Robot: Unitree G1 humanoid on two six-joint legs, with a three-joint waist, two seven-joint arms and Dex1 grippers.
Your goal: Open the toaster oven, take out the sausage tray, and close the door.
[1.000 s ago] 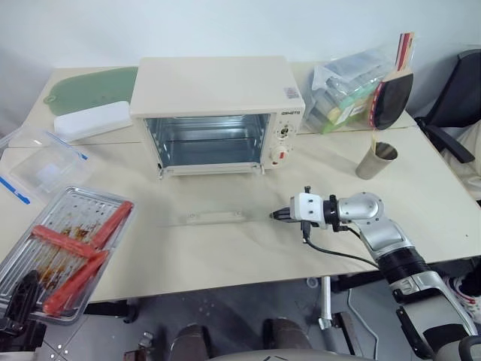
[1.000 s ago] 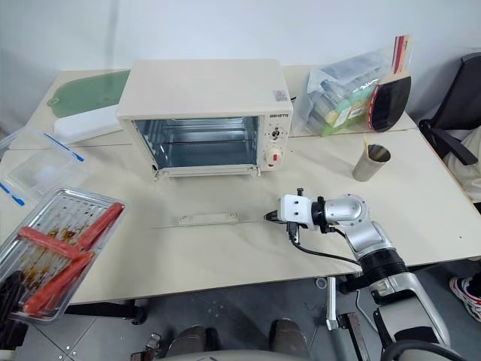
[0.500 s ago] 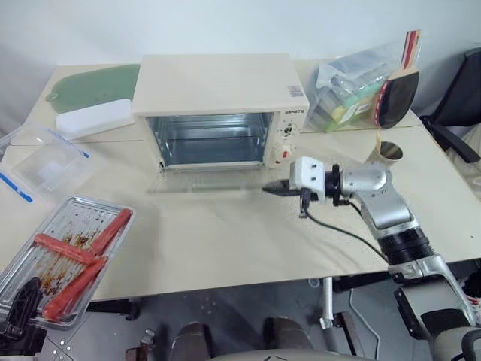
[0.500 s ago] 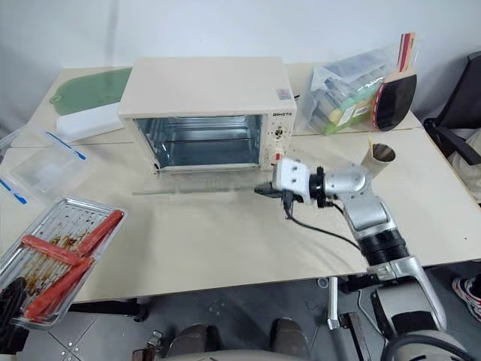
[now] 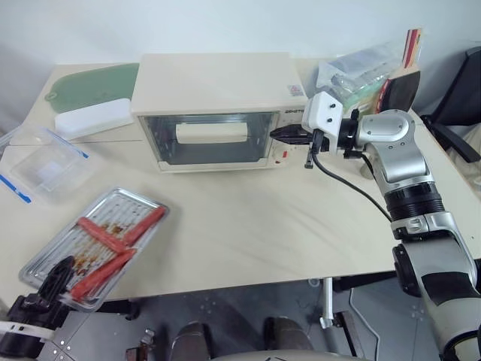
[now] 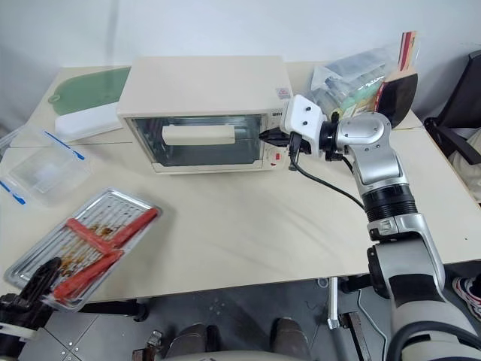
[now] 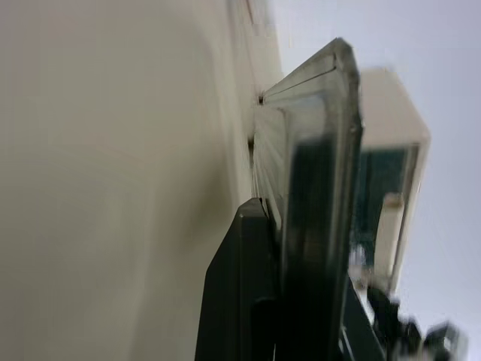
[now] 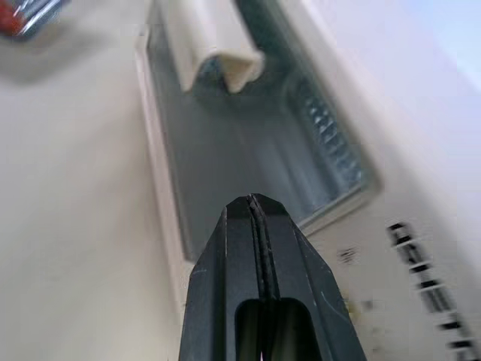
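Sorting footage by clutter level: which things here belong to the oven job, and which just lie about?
Job: toaster oven, door, sausage tray, left claw, right claw.
Lying about: clear container, green board, white box, bagged items, paddle.

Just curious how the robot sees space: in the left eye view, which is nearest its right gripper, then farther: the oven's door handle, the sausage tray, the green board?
1. Door handle, just left of the right gripper.
2. Green board, far-left corner.
3. Sausage tray, near-left table edge.

The right arm reaches forward, its gripper (image 5: 276,134) level with fingers pressed together. The left gripper (image 5: 54,276) sits low at the left, clamped tight.
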